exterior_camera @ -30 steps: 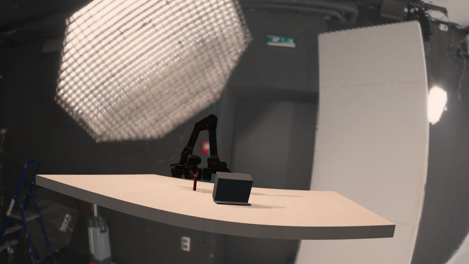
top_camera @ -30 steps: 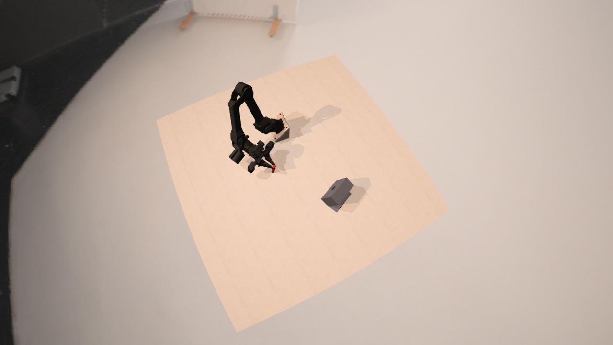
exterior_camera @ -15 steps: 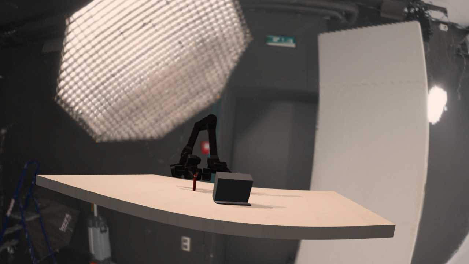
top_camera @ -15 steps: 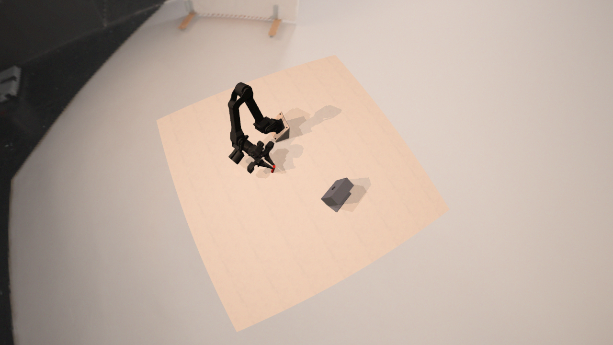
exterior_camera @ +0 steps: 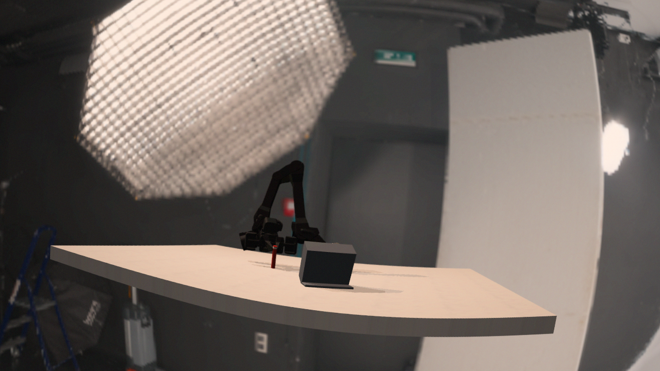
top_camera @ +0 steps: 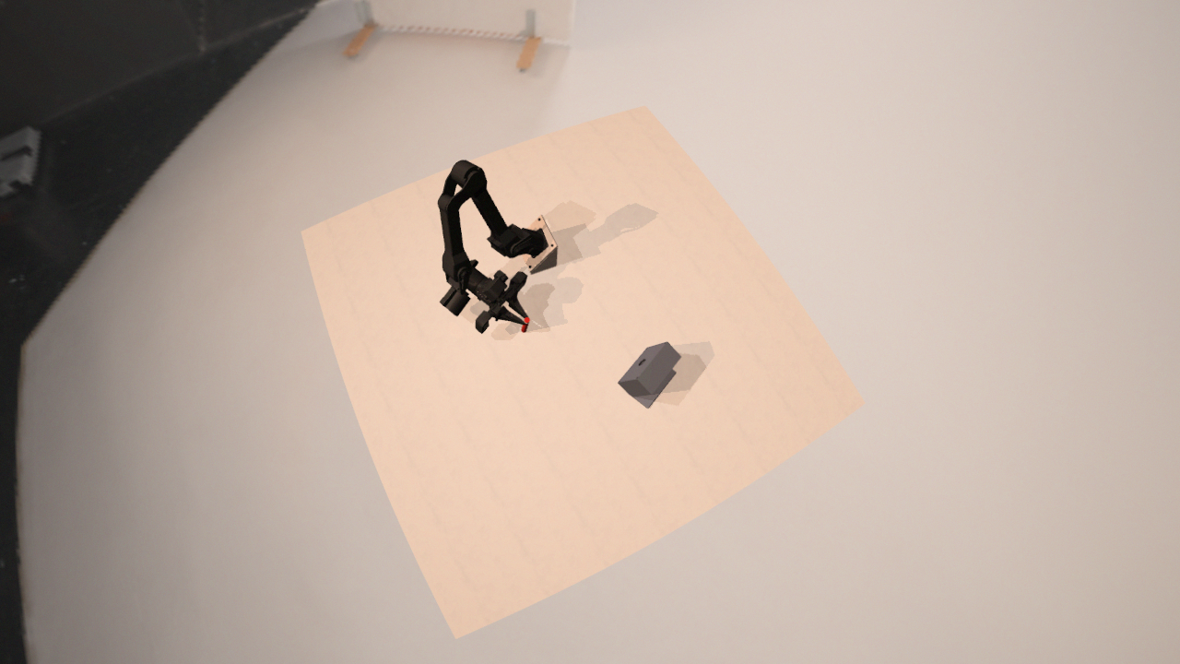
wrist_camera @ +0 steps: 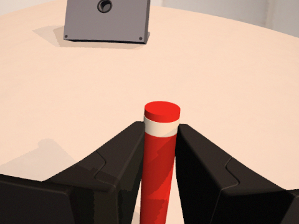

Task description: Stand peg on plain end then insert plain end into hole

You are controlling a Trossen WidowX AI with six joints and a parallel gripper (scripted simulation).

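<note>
The red peg [top_camera: 525,327] [exterior_camera: 273,259] [wrist_camera: 158,162] is between my fingertips, its white-banded end up and its plain end down. It looks nearly upright in the exterior view; whether its lower end touches the table I cannot tell. My gripper [top_camera: 525,321] [exterior_camera: 275,247] [wrist_camera: 160,132] is shut on the peg just below and beside the white band. The grey sloped panel [top_camera: 653,363] [exterior_camera: 328,265] [wrist_camera: 106,26] stands apart from the peg. Its hole [top_camera: 642,362] [wrist_camera: 104,5] shows dark and empty, ahead and to the left in the wrist view. The hole is hidden in the exterior view.
The wooden table [top_camera: 527,495] [exterior_camera: 415,295] bears the arm's base [top_camera: 542,247] and the panel. The base is behind the gripper, on the side away from the panel. Shadows of the arm and panel lie on the table top.
</note>
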